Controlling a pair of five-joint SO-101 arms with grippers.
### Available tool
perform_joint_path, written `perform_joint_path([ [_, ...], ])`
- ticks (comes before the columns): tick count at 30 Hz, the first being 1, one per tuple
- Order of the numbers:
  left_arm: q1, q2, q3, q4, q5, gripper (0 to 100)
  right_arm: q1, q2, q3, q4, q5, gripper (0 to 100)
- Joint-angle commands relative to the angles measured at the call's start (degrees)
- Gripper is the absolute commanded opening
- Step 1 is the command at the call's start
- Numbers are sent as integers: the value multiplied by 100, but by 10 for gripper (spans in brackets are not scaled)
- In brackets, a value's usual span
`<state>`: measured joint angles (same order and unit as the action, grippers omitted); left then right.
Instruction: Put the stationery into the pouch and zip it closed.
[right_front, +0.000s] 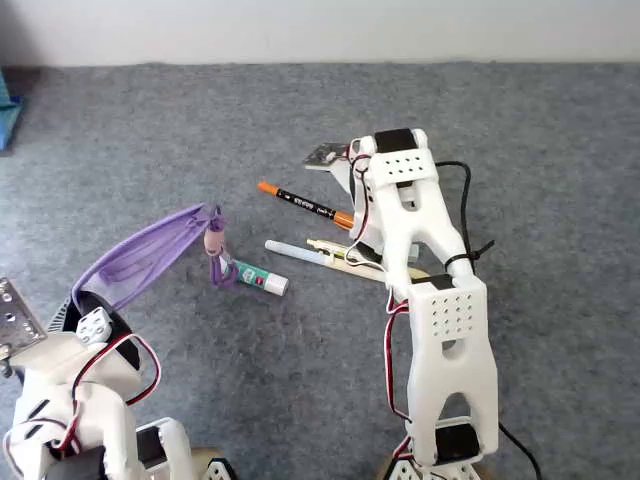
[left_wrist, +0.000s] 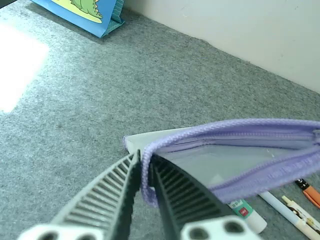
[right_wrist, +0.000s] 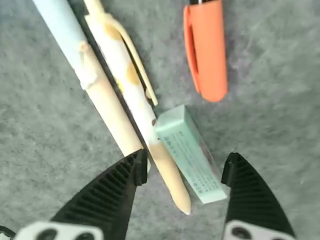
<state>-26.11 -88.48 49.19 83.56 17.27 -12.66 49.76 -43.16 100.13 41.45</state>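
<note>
Nearest, the left arm (right_front: 80, 400) stands at the near left corner of the grey worktop (right_front: 300, 380). The left jaws are closed tight on the end of the purple pouch (right_front: 140, 255), pinching its fabric edge just beside the end of the zip. The pouch is lifted by that end and its mouth gapes open, with the pale lining in sight in the left wrist view. Its far end is in the air above the worktop, and a purple cord with a small charm (right_front: 213, 240) dangles from it. Below that end lies a glue stick (right_front: 262, 280). The right arm (right_front: 445, 330) reaches out from the near right edge. The right jaws are spread wide above a mint-green eraser (right_wrist: 190, 152) and the tip of a cream pen (right_wrist: 130, 85), gripping nothing; contact with the worktop cannot be determined. The eraser touches the cream pen. A pale blue pen (right_wrist: 60, 30) lies alongside the cream pen, touching it. Farther out, a black marker with an orange cap (right_front: 305, 205) lies at a slant, its cap near the eraser but apart from it. At the far left edge sits a blue printed item (left_wrist: 85, 12), and a white wall (right_front: 300, 30) bounds the far side.
</note>
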Motion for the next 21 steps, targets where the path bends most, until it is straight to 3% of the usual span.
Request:
perform_joint_path([
  [1,-35,9,-277,26,53,13,13,-312,-18,-251,70,256],
  [11,-44,9,-277,26,53,13,453,198,-18,-840,70,251],
  [21,-44,9,-268,26,53,13,75,207,-18,-532,88,68],
])
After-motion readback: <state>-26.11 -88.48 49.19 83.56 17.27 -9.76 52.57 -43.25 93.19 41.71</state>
